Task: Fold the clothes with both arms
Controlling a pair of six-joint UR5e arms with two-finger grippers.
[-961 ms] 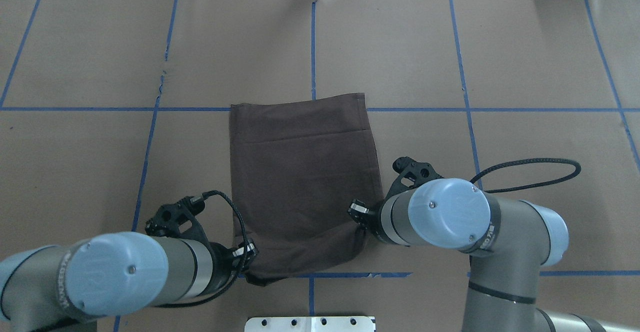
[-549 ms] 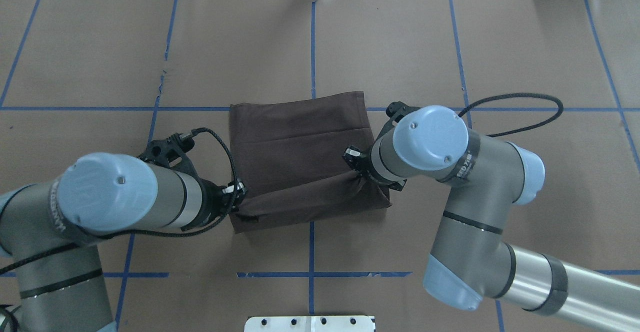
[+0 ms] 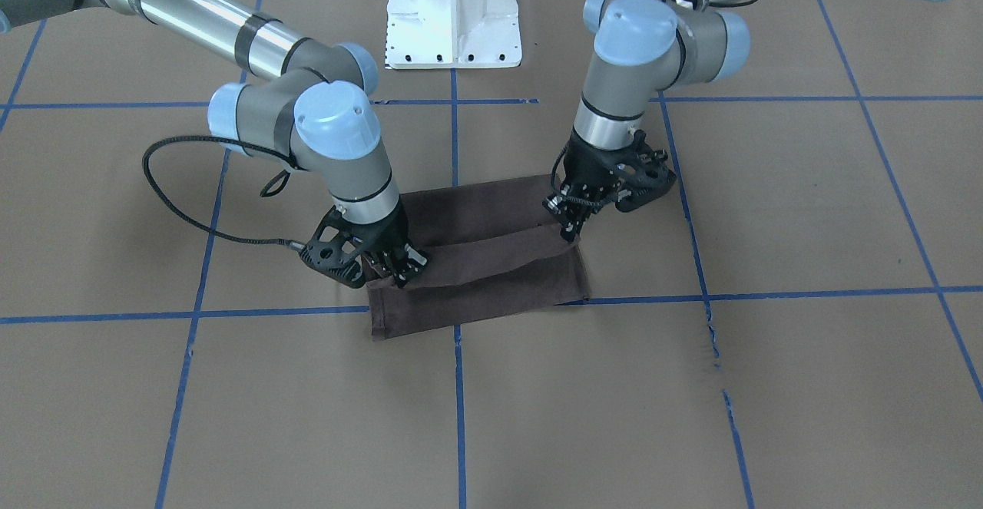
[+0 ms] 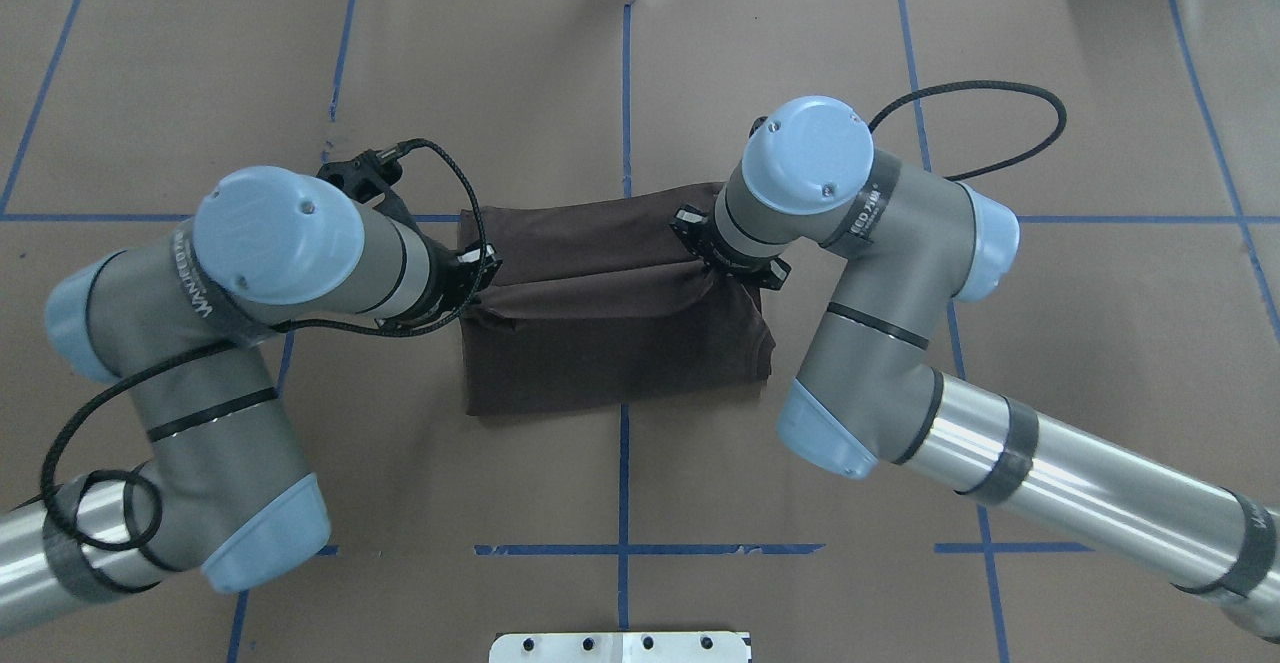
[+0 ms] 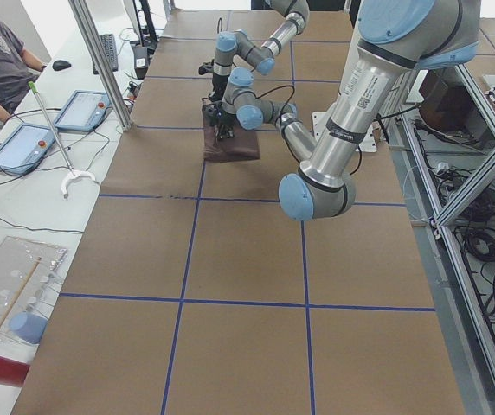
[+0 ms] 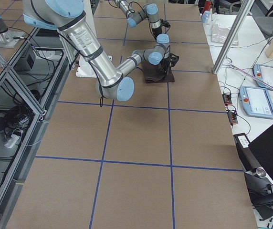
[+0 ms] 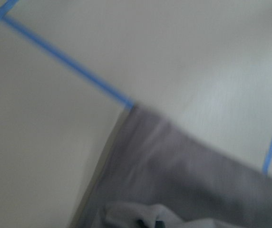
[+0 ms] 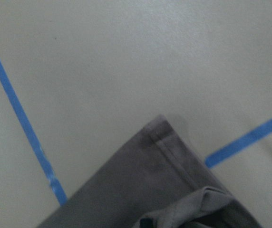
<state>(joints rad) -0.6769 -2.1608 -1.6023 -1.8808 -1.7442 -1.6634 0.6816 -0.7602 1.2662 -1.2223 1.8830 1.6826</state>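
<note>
As the dark brown cloth (image 4: pixel 610 353), half-folded in the middle of the table (image 4: pixel 1000 73), looks light, limp and prone to sag, its flap is best held at the left and right corners, where the left gripper (image 4: pixel 478 281) and right gripper (image 4: pixel 712 261) pinch cloth between closed fingers.

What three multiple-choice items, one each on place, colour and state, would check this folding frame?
1. The cloth lies: A on a shelf; B on the table ahead of the white pedestal; C on the floor.
2. The tape lines are: A red; B yellow; C blue.
3. The left pincer and right pincer are: A both shut on the cloth; B both open; C one open, one shut.
1 B, overhead it sits just beyond the pedestal; 2 C, every grid line is blue; 3 A, each pinches the folded-over edge.
</note>
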